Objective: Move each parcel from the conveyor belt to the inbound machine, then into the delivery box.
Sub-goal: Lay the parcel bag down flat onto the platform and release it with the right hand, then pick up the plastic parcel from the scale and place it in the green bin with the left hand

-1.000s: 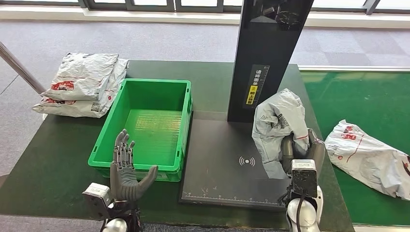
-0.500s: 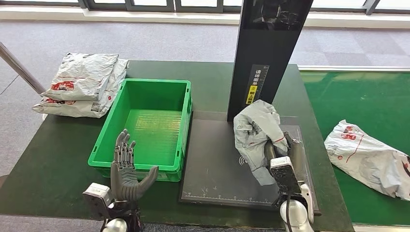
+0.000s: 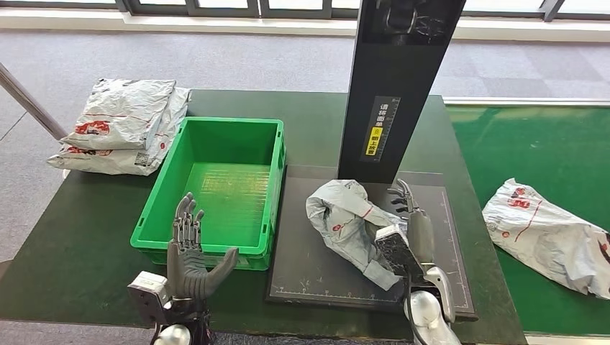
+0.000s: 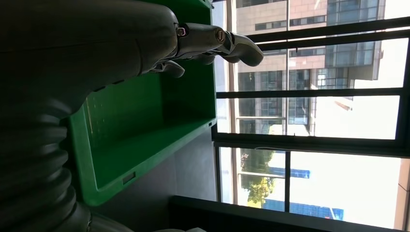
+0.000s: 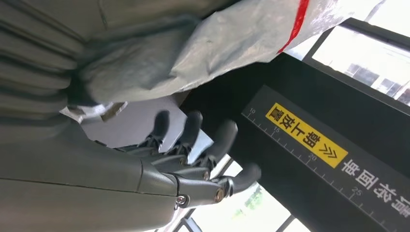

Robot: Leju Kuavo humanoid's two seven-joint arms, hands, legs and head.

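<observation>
We see crumpled grey plastic parcel (image 3: 345, 223) lying mid black scanner plate (image 3: 316, 266) | right hand (image 3: 410, 215) beside it, fingers apart | left hand (image 3: 188, 255) fingers apart at green plastic crate (image 3: 277, 187) front rim

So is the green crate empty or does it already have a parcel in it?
Empty. The head view shows the green crate's bare ribbed floor, no parcel inside.

Dark green table (image 3: 93, 237) carrying a green crate (image 3: 216, 190), the landmark here. Left of the crate, at the table's far left corner, a stack of grey parcels (image 3: 122, 126) overhangs the edge. Immediately right of the crate lies the black scanner platform (image 3: 316, 259) with its upright black column (image 3: 399, 79). Further right, beyond the table edge, a green conveyor belt (image 3: 532, 144) bears one grey parcel (image 3: 550, 233).
</observation>
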